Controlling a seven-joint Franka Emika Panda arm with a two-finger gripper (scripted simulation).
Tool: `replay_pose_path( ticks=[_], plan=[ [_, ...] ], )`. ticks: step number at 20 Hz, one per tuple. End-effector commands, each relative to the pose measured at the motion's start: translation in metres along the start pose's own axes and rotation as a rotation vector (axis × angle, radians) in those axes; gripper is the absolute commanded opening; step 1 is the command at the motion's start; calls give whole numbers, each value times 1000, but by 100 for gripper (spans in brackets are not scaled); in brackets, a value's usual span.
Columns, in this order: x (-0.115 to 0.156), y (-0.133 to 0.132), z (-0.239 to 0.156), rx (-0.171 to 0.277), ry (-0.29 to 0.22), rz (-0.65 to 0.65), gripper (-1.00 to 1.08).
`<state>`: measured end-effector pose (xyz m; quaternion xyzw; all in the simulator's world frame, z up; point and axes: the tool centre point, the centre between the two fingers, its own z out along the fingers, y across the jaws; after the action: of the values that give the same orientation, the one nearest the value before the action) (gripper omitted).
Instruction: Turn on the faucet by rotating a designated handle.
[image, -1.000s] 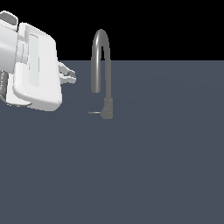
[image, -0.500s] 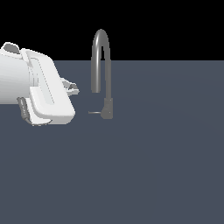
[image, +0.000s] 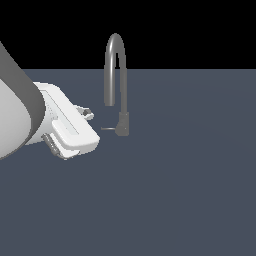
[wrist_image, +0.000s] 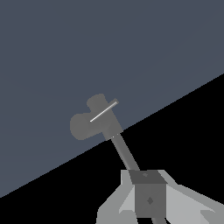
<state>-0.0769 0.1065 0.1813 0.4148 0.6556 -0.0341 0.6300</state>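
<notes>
The faucet (image: 116, 70) is a tall grey gooseneck tap standing on the dark floor, with a blocky base (image: 123, 123). The handle (image: 107, 128) is a thin grey rod sticking out of the base toward the exterior view's left. My gripper (image: 87, 113) is on the white hand at the exterior view's left, a short way from the handle's tip and slightly higher, not touching it. Its fingers look closed together and hold nothing. In the wrist view the faucet base (wrist_image: 92, 123), the handle (wrist_image: 104, 110) and the gripper (wrist_image: 148, 200) show, with the spout running from the base toward the gripper.
The white robot arm (image: 15, 120) fills the exterior view's left edge. The flat dark grey floor (image: 190, 190) stretches around the faucet, with black background behind it.
The hand has moved down and toward the exterior view's right, closer to the handle. The faucet and handle have not moved.
</notes>
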Motion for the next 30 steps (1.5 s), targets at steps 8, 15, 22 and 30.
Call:
replay_pose_path(
  ticks=[8,15,22,30],
  plan=[
    [27,-13,19,-151,-16,-147,-100],
    [45,-24,34,-258,-29,-255,-100],
    [60,-35,51,-362,-43,-363,-100],
    [73,-45,71,-464,-59,-471,-100]
  ],
)
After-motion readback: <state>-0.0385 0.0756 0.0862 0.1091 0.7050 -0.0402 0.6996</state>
